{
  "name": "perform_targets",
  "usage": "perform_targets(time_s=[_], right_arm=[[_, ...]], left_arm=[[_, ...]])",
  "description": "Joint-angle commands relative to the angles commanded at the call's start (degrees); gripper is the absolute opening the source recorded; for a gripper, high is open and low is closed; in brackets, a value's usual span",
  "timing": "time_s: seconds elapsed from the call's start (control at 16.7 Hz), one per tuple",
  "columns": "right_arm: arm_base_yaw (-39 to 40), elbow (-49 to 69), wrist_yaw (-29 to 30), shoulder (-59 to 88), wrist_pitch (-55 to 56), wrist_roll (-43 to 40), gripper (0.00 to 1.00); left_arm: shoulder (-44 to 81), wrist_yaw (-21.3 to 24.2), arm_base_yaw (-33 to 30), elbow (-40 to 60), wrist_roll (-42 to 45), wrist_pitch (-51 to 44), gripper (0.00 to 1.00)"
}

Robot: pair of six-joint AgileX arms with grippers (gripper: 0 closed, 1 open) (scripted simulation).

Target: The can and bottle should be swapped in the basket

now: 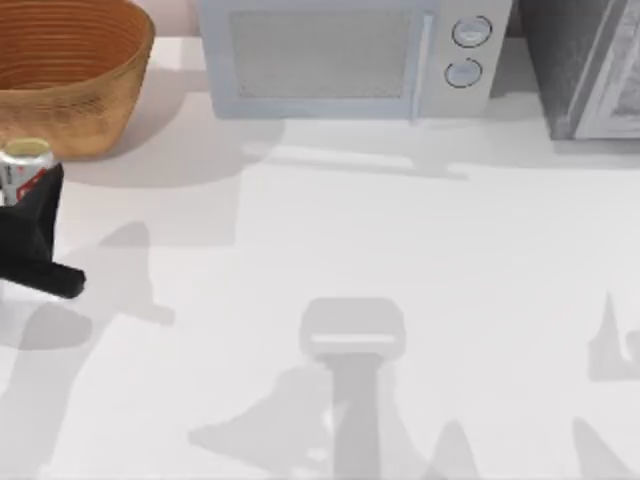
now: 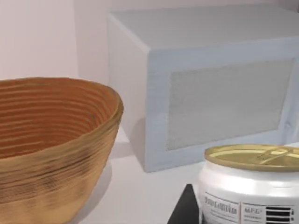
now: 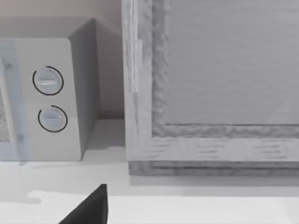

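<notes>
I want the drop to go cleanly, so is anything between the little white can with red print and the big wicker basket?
Nothing visible. The small white can with the gold top, at the left gripper, sits just in front of the round orange-brown wicker basket, with only bare white table between.

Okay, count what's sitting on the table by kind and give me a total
Baskets: 1, the basket, back left.
Cans: 1, the can, at the left gripper, in front of the basket.
Microwaves: 1, the microwave.
Grey cabinets: 1, the cabinet, back right.
Total: 4
</notes>
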Motion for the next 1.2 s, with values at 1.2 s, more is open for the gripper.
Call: perform_targets(time_s=[1.2], right_arm=[[0.0,0.0,0.0,0.0,0.0,0.0,1.00]], left_arm=[[92.4,47.6,-15.3,47.0,0.7,50.6,0.00]])
